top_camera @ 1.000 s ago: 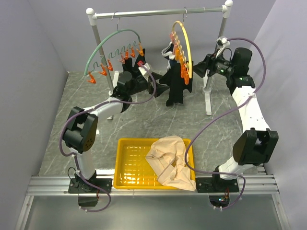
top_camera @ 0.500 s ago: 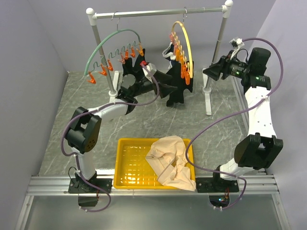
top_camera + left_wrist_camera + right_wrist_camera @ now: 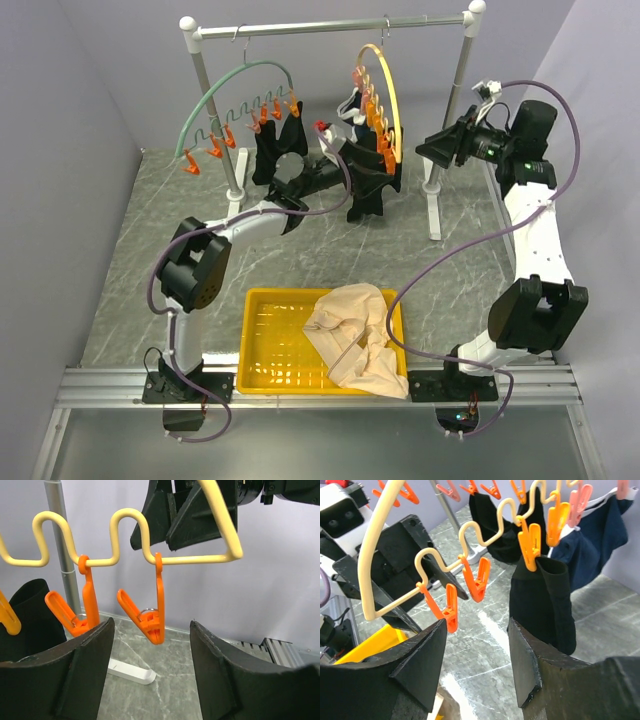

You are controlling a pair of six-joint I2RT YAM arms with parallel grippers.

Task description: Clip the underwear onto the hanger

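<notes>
Your left gripper (image 3: 151, 630) sits at the low end of the hanger (image 3: 200, 558), jaws apart and holding nothing. Through its camera you see two orange clips (image 3: 159, 595) dangling empty from the wavy wire, framed between its jaws. Your right gripper (image 3: 476, 627) faces the same end from the other side, jaws also apart and empty. The underwear (image 3: 542, 600) hangs from the hanger, pinched at its top by a clip further up the wire, the rest drooping straight down; you cannot tell whether its lower edge touches the table (image 3: 330, 255). From above it shows as a dark shape under the hanger, just beside the left gripper. A navy garment (image 3: 600, 525) is clipped higher on the same hanger. A second black garment (image 3: 275, 150) hangs on the green hanger (image 3: 262, 63), and both hangers hook over the rail (image 3: 330, 25). The beige garment (image 3: 350, 325) lies partly in the yellow tray (image 3: 270, 340) at the near edge.
</notes>
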